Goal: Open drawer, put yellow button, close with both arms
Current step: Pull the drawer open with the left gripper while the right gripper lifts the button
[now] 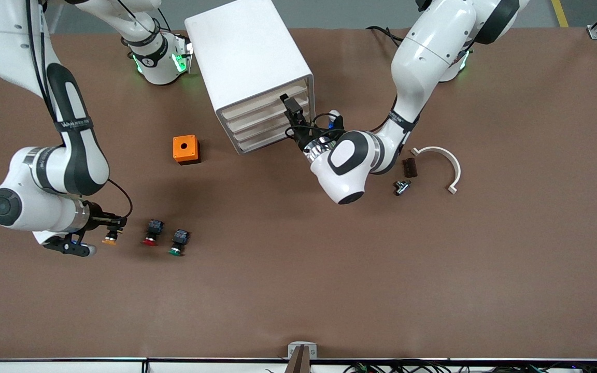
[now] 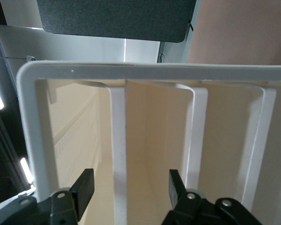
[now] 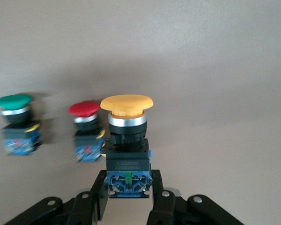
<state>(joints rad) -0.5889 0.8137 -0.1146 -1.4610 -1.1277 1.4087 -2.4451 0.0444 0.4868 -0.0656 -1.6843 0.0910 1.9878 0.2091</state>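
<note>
The white cabinet (image 1: 246, 52) stands at the robots' side of the table, and its topmost drawer (image 1: 262, 105) looks shut. My left gripper (image 1: 289, 110) is at the drawer fronts. In the left wrist view it (image 2: 131, 185) is open, with its fingers (image 2: 86, 187) on either side of a white drawer lip (image 2: 118, 140) near the cabinet frame (image 2: 28, 140). My right gripper (image 1: 116, 227) is low over the table at the right arm's end. It (image 3: 127, 185) is shut on the blue body of the yellow button (image 3: 126, 105), also seen in the front view (image 1: 110, 238).
A red-capped switch (image 1: 151, 232) and a green-capped switch (image 1: 178, 242) lie beside the yellow button. An orange box (image 1: 186, 149) sits nearer the cabinet. A white curved piece (image 1: 446, 160), a brown block (image 1: 410, 167) and a small metal part (image 1: 402, 186) lie by the left arm.
</note>
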